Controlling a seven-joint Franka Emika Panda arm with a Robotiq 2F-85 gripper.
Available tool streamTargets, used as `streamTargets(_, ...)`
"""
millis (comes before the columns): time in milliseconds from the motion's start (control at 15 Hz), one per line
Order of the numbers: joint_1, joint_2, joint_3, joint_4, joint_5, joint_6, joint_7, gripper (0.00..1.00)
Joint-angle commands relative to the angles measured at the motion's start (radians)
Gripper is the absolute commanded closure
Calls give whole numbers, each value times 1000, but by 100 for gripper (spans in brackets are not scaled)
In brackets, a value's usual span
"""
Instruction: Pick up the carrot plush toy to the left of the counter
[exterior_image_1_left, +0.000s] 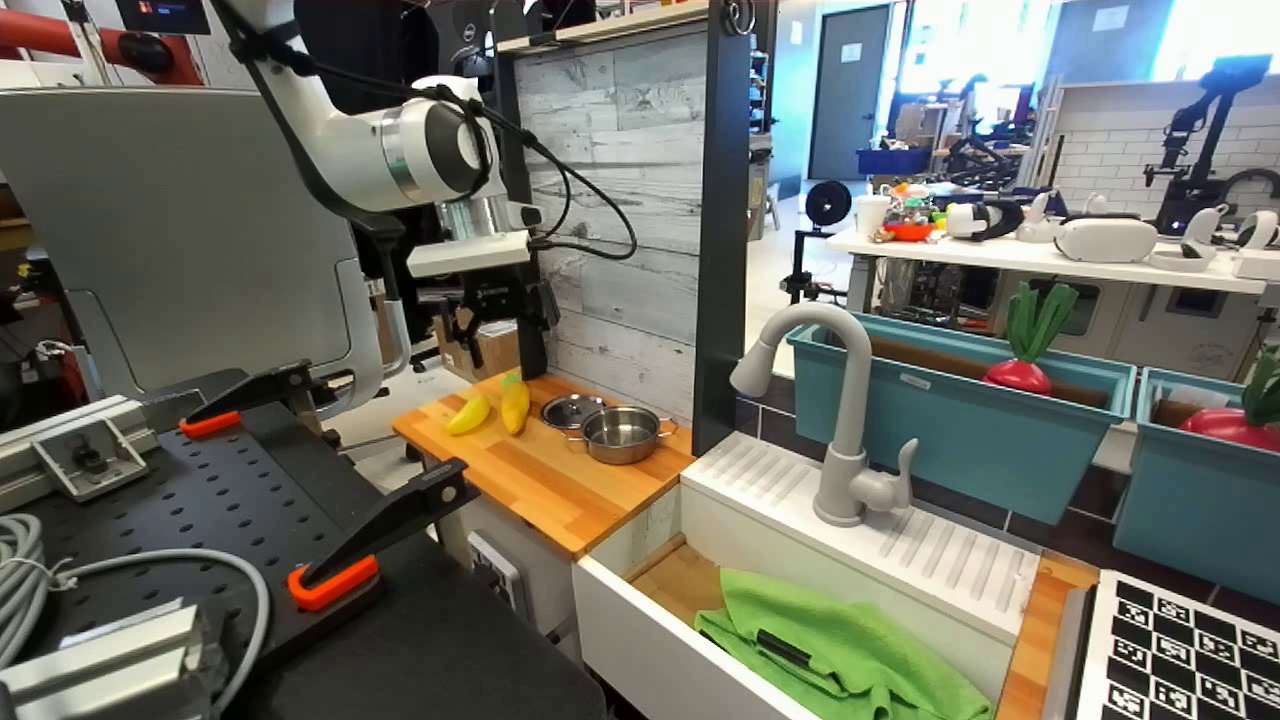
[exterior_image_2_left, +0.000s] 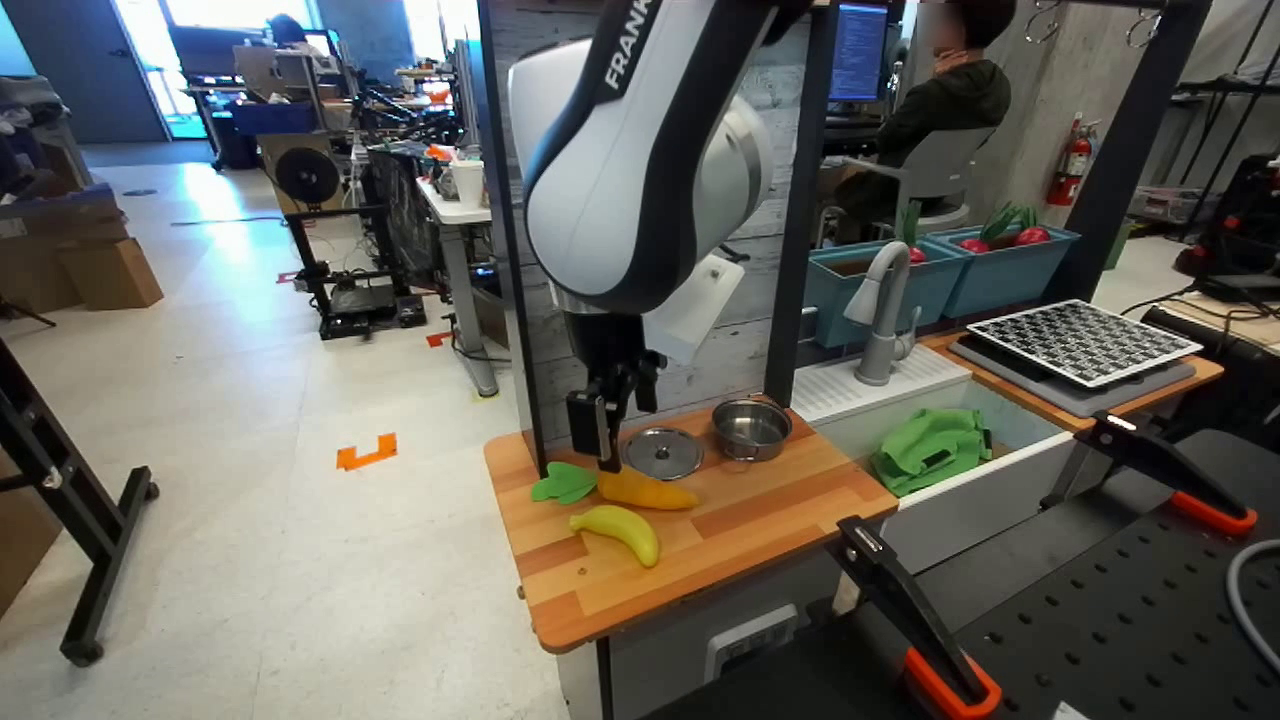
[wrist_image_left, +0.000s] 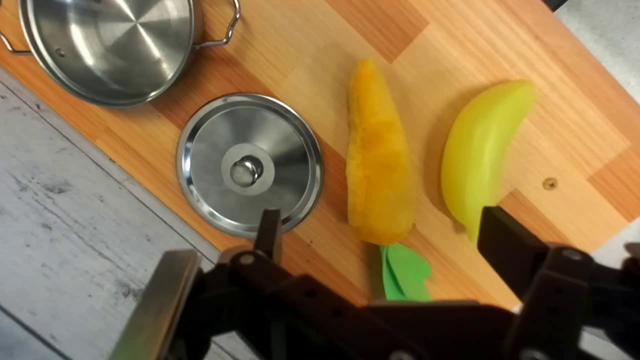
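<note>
The carrot plush toy (wrist_image_left: 380, 165) lies on the wooden counter (wrist_image_left: 305, 55) in the wrist view. Its orange body points up the picture and its green leafy end points toward the gripper base, which hides part of the leaves. It also shows in both exterior views (exterior_image_1_left: 515, 405) (exterior_image_2_left: 648, 491), on the counter (exterior_image_1_left: 540, 490) (exterior_image_2_left: 760, 520). My gripper (wrist_image_left: 381, 220) is open and empty, with one finger on each side of the carrot's line. In both exterior views the gripper (exterior_image_1_left: 512, 335) (exterior_image_2_left: 622, 435) hangs above the counter, apart from the carrot in height.
A yellow banana (wrist_image_left: 480, 155) lies beside the carrot, partly behind a finger. A metal lid (wrist_image_left: 250, 165) lies on its other side, with a metal pot (wrist_image_left: 115, 50) beyond. A wooden panel wall (exterior_image_2_left: 690, 385) borders the counter. A sink with a grey faucet (exterior_image_1_left: 850, 420) adjoins it.
</note>
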Motion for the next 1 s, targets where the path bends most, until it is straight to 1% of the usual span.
streamTargets(0,-17,-165,-3,-195,-12,112,0,0)
streamTargets(200,-40,-246,8,-279,6,155,-11,0)
streamTargets(267,-16,-166,-3,-184,5,112,-3,0)
streamTargets(467,-27,-223,-2,-240,5,118,-3,0)
streamTargets(933,-27,-227,-2,-252,5,119,-3,0)
